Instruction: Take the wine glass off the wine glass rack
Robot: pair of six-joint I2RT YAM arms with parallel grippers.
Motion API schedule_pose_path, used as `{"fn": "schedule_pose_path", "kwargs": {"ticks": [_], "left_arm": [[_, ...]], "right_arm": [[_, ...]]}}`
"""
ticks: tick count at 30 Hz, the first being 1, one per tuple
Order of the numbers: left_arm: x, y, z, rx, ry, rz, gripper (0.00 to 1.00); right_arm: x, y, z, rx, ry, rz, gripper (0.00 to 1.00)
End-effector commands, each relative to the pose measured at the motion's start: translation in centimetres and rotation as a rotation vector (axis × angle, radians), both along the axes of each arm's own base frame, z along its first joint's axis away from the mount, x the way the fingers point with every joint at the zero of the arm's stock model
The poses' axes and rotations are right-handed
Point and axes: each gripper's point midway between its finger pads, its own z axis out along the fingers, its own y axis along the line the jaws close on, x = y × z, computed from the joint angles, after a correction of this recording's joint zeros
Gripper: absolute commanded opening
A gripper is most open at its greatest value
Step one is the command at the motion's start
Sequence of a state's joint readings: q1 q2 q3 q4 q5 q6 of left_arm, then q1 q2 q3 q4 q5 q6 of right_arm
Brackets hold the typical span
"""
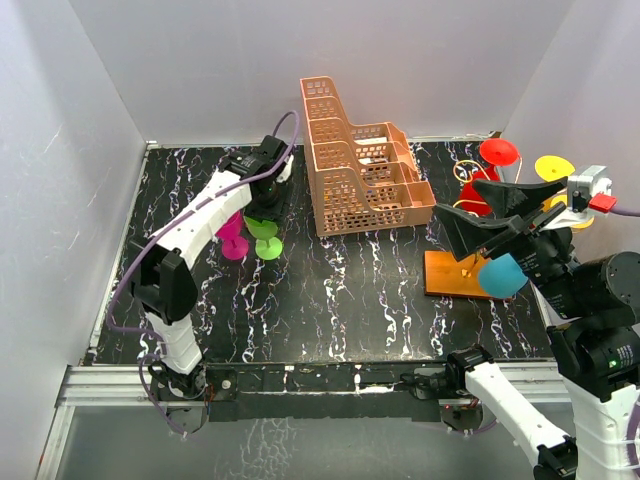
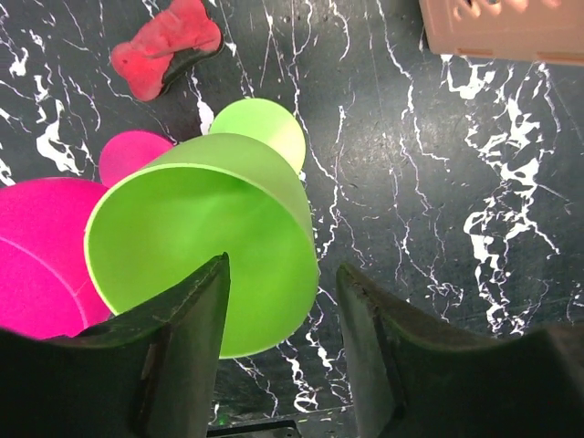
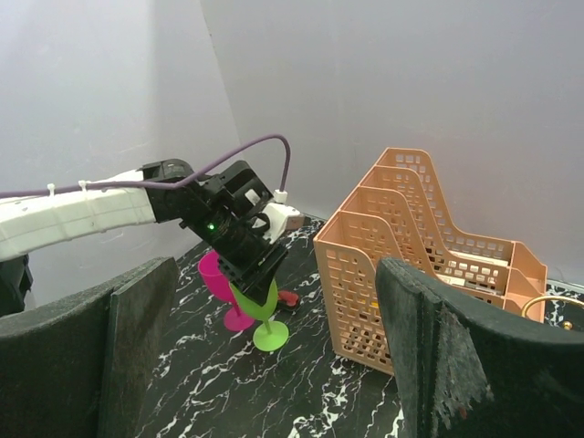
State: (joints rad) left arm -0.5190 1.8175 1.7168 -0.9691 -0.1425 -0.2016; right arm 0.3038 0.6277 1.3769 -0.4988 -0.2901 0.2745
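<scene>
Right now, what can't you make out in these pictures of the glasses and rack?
Rack: top view, the right gripper covers part of its middle; the right wrist view cuts it at the edge.
Pink glass: left wrist view, cut by the frame edge and a finger.
Green glass: top view, the left gripper hides most of its bowl.
Basket: top view, contents too small to tell.

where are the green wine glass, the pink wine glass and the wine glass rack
green wine glass [image 2: 210,242]: left wrist view, on its bowl
pink wine glass [image 2: 41,260]: left wrist view, on its bowl
wine glass rack [image 1: 450,277]: top external view, on its orange base board
</scene>
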Motion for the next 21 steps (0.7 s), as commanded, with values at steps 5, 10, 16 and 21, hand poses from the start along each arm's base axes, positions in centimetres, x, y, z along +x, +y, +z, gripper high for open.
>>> {"fn": "schedule_pose_path", "kwargs": {"ticks": [5, 10, 16, 21], "left_arm": [[0.7, -0.6, 9.8, -0.167, -0.259, 0.004, 0.65], [1.0, -1.6, 14.9, -0.31, -0.472, -0.059, 0.78], [0.1, -3.1, 21.4, -0.526, -0.769, -0.159, 0.89], [-1.2, -3.7, 23.1, -0.631, -0.896, -0.228, 0.92]], "right_arm": [[0.3, -0.5, -0.7, -0.02, 0.04, -0.036, 0.98], [0.3, -2.0, -2.7, -0.058, 0.119, -0.118, 0.99], [0.3, -6.8, -4.3, -0.074, 0.218, -0.37, 0.98], [-0.6, -11.7, -4.1, -0.022, 0.263, -0.627, 0.98]]}}
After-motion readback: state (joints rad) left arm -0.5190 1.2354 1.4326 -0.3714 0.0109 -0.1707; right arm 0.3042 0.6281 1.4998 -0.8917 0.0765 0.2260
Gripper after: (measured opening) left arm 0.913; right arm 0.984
